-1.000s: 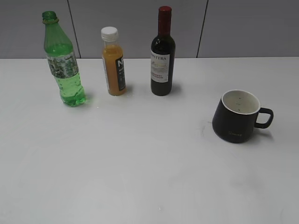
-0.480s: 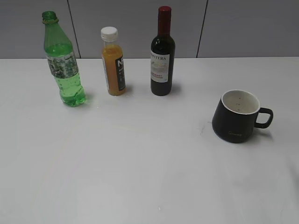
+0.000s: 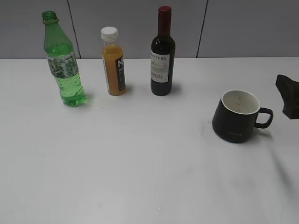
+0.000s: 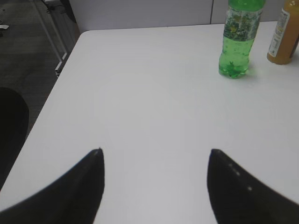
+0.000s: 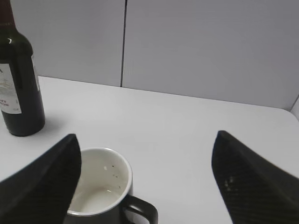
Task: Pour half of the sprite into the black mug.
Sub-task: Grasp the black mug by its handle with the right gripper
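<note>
The white table (image 3: 140,177) is mostly bare in front. Three bottles stand upright along its back part, near the grey wall: the sprite (image 3: 63,60) farthest left with its cap on, an orange juice bottle (image 3: 113,63) beside it, and a dark wine bottle (image 3: 162,53) near the middle. They are apart from one another, none touching. The black mug (image 3: 236,116) sits alone toward the right, upright, its handle pointing right, well apart from the bottles, with open tabletop all round it.

From the room view only a dark piece of the right gripper (image 3: 289,95) shows at the right edge, just beyond the mug's handle and not touching it. The left arm does not appear there at all.

The left wrist camera shows the left gripper (image 4: 156,186) with its jaws spread wide and nothing between them, over bare table. It also shows the table's left edge, with dark floor beyond it (the room view leaves that out). The sprite (image 4: 239,39) stands well ahead and to the right.

The right wrist camera shows the right gripper (image 5: 145,182) spread very wide and empty, with the black mug (image 5: 100,186) low between the jaws, nearer the left one. Its white inside has a few dark specks. The wine bottle (image 5: 18,79) is beyond, at left.
</note>
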